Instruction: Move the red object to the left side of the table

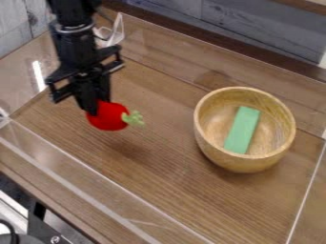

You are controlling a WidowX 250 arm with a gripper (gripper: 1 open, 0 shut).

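Observation:
The red object [109,117] is a small glossy red egg-shaped toy with a pale green stem pointing right. It hangs just above the brown wood-grain table [166,181], left of the middle. My black gripper [91,105] points straight down and is shut on the toy's top left part. The fingers cover the toy's upper side.
A round light wooden bowl [245,131] stands at the right and holds a green rectangular block [242,129]. Low clear acrylic walls [51,143] edge the tabletop at the front and left.

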